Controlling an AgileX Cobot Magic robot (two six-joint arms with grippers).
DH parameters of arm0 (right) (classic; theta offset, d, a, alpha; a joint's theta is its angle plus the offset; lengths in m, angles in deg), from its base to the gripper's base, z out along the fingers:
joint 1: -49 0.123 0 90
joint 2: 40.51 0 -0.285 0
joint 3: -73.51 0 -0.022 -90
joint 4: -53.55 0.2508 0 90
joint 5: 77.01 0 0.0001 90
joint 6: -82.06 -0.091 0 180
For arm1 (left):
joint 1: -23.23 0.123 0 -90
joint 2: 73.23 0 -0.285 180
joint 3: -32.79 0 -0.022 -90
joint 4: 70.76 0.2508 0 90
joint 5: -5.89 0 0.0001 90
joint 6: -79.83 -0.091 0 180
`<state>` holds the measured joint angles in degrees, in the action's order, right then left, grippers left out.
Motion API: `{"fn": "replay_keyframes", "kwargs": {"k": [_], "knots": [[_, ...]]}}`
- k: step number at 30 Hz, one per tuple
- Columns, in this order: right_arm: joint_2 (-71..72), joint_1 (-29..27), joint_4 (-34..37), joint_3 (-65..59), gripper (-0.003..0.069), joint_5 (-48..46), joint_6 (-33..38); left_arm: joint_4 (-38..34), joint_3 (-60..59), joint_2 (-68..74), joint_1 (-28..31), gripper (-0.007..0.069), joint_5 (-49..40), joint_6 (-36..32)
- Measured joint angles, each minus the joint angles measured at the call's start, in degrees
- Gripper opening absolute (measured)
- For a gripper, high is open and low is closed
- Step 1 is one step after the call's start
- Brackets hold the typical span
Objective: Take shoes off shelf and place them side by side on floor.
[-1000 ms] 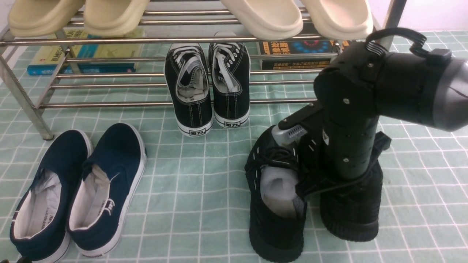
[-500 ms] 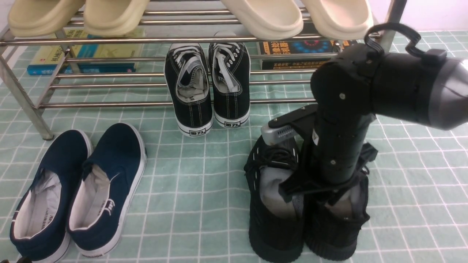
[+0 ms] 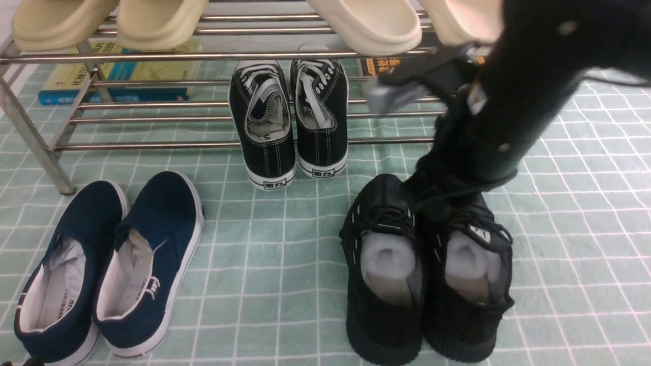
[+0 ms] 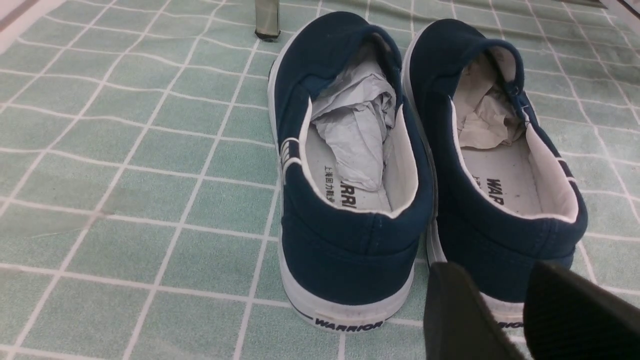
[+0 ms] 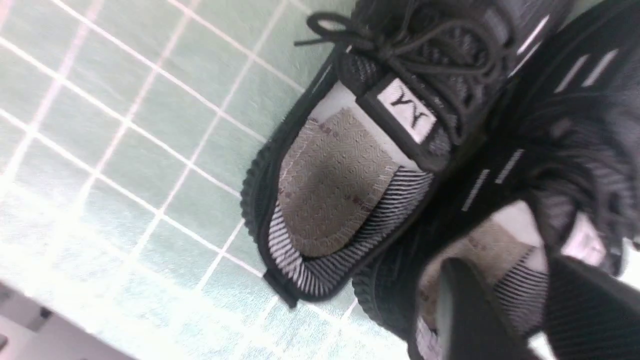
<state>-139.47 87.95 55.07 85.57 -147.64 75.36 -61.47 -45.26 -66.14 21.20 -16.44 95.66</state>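
Observation:
Both black knit shoes stand side by side on the green gridded floor (image 3: 279, 254), heels toward the camera: the left shoe (image 3: 384, 274) and the right shoe (image 3: 470, 274), each with white stuffing. My right arm (image 3: 498, 112) hangs above their toes, in front of the steel shelf (image 3: 152, 145). In the right wrist view my right gripper (image 5: 520, 300) is open and empty, above the shoes (image 5: 340, 190). The left wrist view shows my left gripper (image 4: 505, 305) open and empty, low behind the navy slip-ons.
Black canvas sneakers with white soles (image 3: 287, 122) sit on the shelf's lower tier, heels over the front rod. Navy slip-ons (image 3: 109, 264) lie on the floor at left. Cream slippers (image 3: 366, 25) fill the top tier. Books (image 3: 76, 76) lie under the shelf. A slanted shelf leg (image 3: 35, 147) stands at far left.
The right gripper set the right shoe down against the left one, let go, and the arm rose up and back toward the shelf. The left arm has not moved.

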Motion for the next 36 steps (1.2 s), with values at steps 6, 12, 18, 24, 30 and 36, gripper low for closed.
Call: {"fn": "replay_keyframes", "kwargs": {"k": [6,12,18,24,30,36], "knots": [[11.21,0.00,-0.44,-0.50,0.0046,-0.58,1.81,0.00,0.00,0.00,0.00,0.0240,0.00,0.00],[28.50,0.00,-4.98,-9.38,-0.0015,-0.99,2.83,0.00,0.00,0.00,0.00,0.0240,0.00,0.00],[46.66,0.00,-6.64,-25.74,-0.0015,8.09,-0.52,0.00,0.00,0.00,0.00,0.0240,0.00,0.00],[58.23,0.00,-6.85,-46.71,-0.0013,33.81,-3.56,0.00,0.00,0.00,0.00,0.0240,0.00,0.00],[60.15,0.00,-6.40,-59.96,-0.0010,51.13,-3.93,0.00,0.00,0.00,0.00,0.0240,0.00,0.00],[60.26,0.00,-6.52,-60.89,-0.0007,53.67,-4.03,0.00,0.00,0.00,0.00,0.0240,0.00,0.00]]}}
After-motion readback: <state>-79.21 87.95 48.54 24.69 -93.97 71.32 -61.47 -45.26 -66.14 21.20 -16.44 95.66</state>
